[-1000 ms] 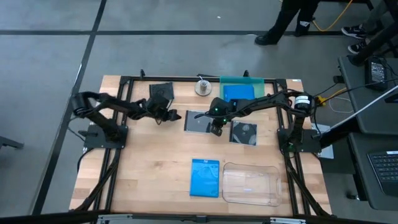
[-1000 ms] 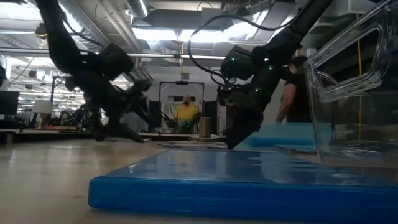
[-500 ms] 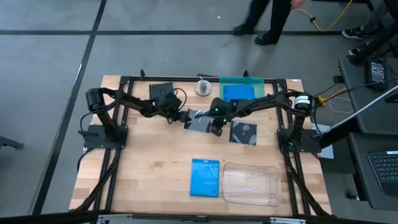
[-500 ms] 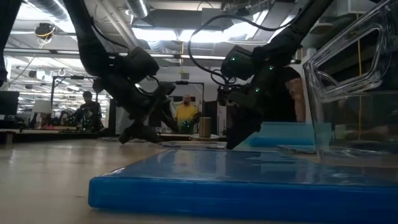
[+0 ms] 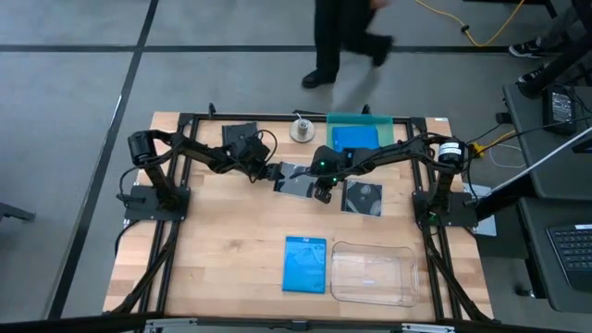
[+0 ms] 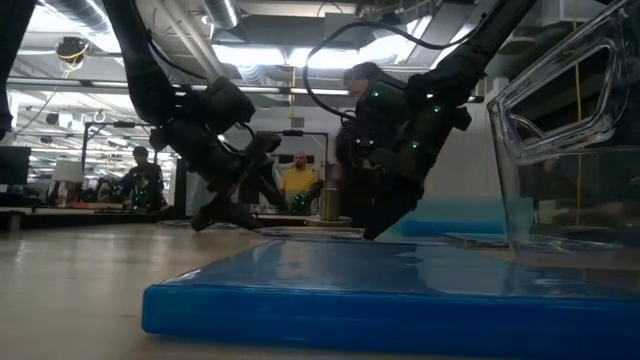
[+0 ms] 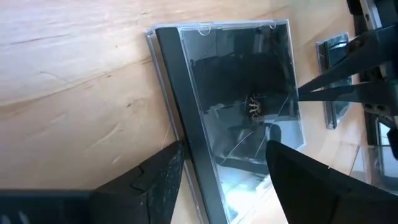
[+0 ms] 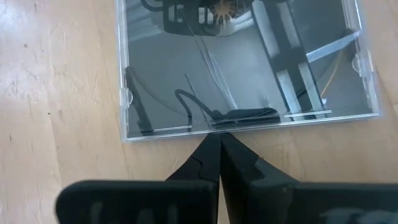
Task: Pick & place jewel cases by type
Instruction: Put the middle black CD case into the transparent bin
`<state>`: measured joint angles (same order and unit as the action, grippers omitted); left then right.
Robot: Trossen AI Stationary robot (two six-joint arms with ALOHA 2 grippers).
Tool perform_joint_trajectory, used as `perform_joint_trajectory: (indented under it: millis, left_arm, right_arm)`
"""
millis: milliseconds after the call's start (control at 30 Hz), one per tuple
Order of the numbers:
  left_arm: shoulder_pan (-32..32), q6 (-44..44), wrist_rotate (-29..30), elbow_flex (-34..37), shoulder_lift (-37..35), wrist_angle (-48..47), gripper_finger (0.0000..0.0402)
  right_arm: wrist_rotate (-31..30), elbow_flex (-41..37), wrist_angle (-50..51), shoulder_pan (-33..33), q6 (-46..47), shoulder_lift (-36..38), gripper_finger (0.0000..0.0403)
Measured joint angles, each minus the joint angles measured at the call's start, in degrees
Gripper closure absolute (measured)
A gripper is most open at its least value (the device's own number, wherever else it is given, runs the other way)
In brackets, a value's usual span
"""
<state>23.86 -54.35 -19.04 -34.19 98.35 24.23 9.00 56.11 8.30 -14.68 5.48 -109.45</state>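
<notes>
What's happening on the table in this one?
Both arms work on one dark jewel case at the table's middle. The left gripper straddles its spine edge with jaws open; the right gripper, jaws shut, presses its tip against the opposite edge. A blue case lies beside the clear tray, which holds no case.

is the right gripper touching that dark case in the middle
Touching. The right wrist view shows the shut right gripper tips pressed against the dark case edge, no gap.

blue case (image 5: 306,264) | dark grey cases (image 5: 296,179) | teal tray (image 5: 359,118) | pale wood table (image 5: 222,250)
</notes>
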Motion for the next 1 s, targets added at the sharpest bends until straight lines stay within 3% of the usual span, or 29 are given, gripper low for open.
perform_joint_trajectory:
  millis: [367,1000]
  left_arm:
    - [0.1,3.5,0.5,-1.1,-9.9,-5.7,0.0195]
    - [-0.1,1.8,0.2,-2.7,-10.6,-6.1,0.0197]
  right_arm:
    - [-0.4,0.0,-0.4,0.0,-1.3,0.0,0.0395]
    - [-0.6,0.0,-0.6,0.0,-1.5,0.0,0.0395]
